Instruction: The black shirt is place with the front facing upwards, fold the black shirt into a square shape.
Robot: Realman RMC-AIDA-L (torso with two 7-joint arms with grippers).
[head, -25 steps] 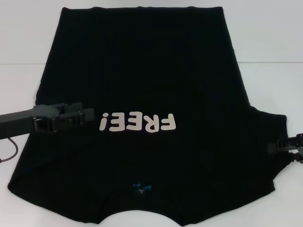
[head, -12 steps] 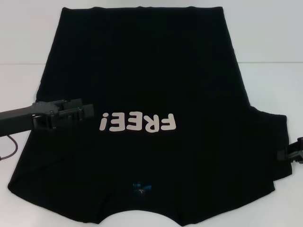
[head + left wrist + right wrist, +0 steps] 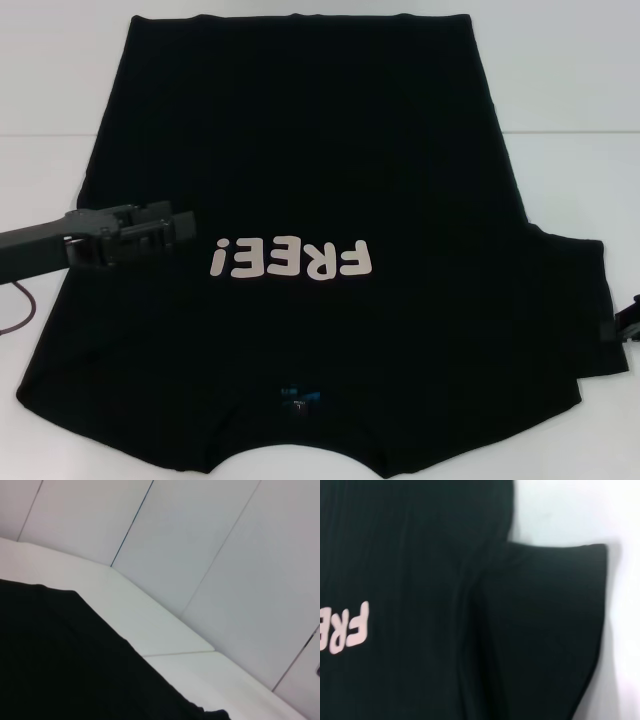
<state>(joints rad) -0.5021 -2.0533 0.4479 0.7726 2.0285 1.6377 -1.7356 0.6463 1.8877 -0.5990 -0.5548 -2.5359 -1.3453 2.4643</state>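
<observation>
The black shirt [image 3: 300,150] lies flat on the white table [image 3: 560,80], front up. Its pale "FREE!" print [image 3: 290,260] reads upside down from the head view, and the blue neck label [image 3: 298,396] is at the near edge. My left gripper [image 3: 190,228] hovers open over the shirt's left part, just left of the print, holding nothing. My right gripper [image 3: 625,325] shows only as a sliver at the right edge, beside the spread right sleeve [image 3: 570,300]. The right wrist view shows that sleeve [image 3: 550,630] and part of the print [image 3: 350,627].
White table surface surrounds the shirt on the left, far and right sides. The left wrist view shows the shirt's edge [image 3: 60,665], the table [image 3: 150,625] and pale wall panels [image 3: 225,555] behind. A thin cable [image 3: 20,315] hangs under the left arm.
My right gripper has pulled back to the right, nearly out of the head view. My left gripper has risen slightly. The right sleeve's end has shifted outward to the right; the rest of the shirt lies as before.
</observation>
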